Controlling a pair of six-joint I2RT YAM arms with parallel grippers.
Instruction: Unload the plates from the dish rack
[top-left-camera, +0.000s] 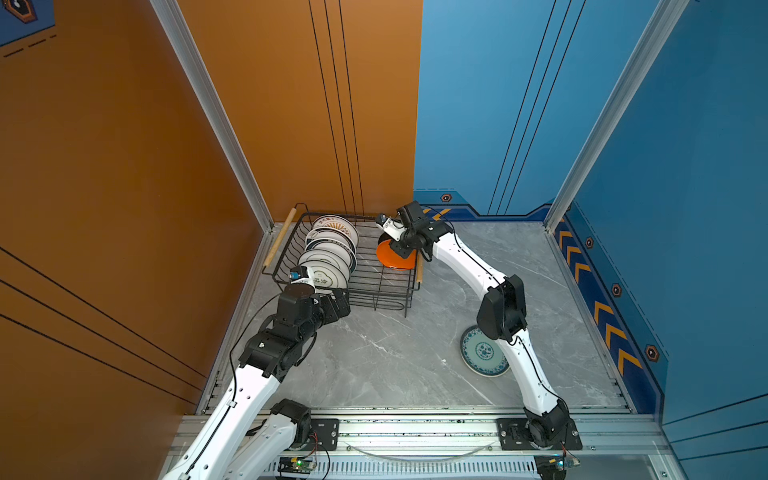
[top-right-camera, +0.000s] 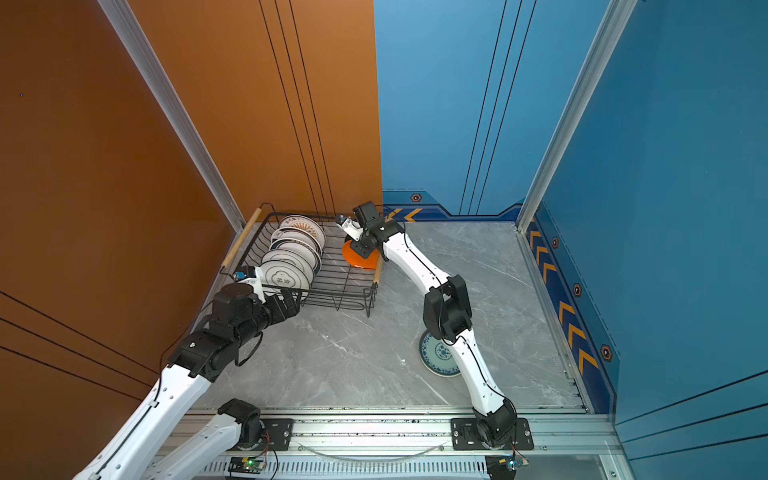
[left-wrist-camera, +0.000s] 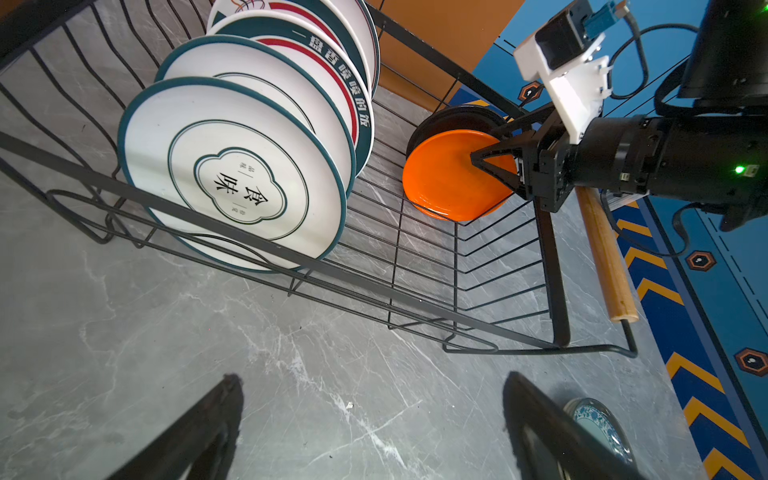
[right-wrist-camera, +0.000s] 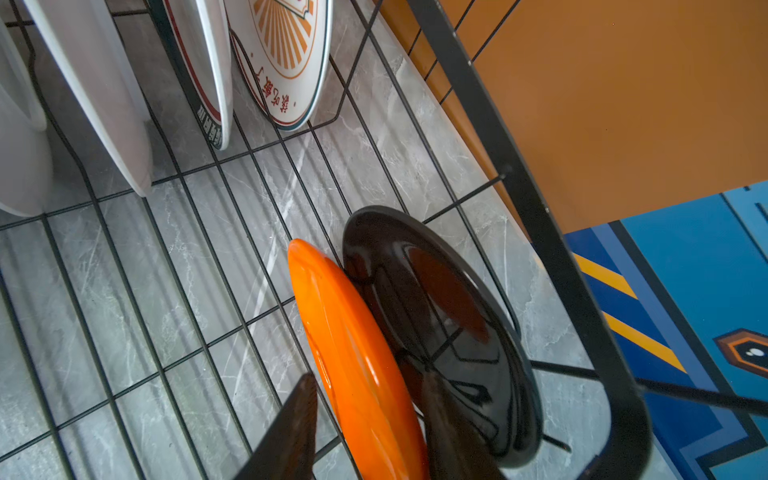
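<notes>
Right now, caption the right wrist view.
Right gripper straddling a round orange plate beside a glossy round black plate in a black wire rack.

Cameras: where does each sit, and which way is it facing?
Top views: high above the arm bases, looking down on table, dish rack, left gripper and right gripper.
Left wrist: outside the rack, facing its white plates; its open fingers show.
Right wrist: inside the rack, looking down; fingers straddle the orange plate.
Shared: both wrist views show the orange plate and black plate.

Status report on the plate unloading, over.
Left gripper open, outside the dish rack. Right gripper astride the orange plate, grip unconfirmed. Black plate close behind it.
</notes>
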